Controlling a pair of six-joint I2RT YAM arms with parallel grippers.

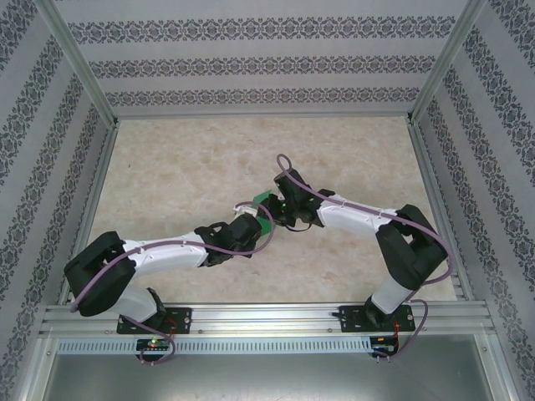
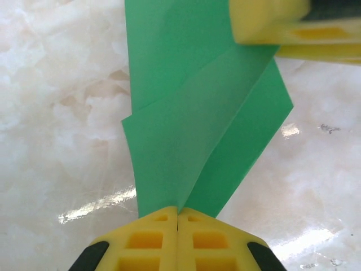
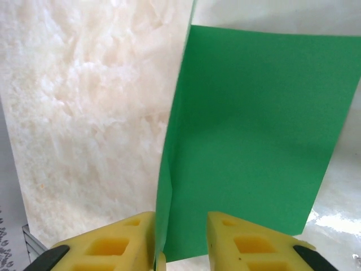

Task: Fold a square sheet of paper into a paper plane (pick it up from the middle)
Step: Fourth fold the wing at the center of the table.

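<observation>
The square sheet of paper (image 1: 266, 205) is bright green, folded into layers, and held up off the table between the two arms. My left gripper (image 2: 178, 212) is shut on its lower edge, where a crease (image 2: 214, 141) runs down into the closed yellow fingertips. My right gripper (image 3: 180, 217) is open. The paper (image 3: 254, 130) hangs between its yellow fingers, and the folded edge (image 3: 169, 169) rests against the left finger (image 3: 127, 237). A right-gripper finger (image 2: 276, 25) shows at the paper's upper corner in the left wrist view. From above, both grippers (image 1: 251, 224) (image 1: 282, 209) meet at the table's middle.
The marble-patterned table (image 1: 184, 167) lies under the paper. Patterned walls with aluminium posts (image 1: 79, 63) enclose it on three sides. An aluminium rail (image 1: 267, 317) with both arm bases runs along the near edge.
</observation>
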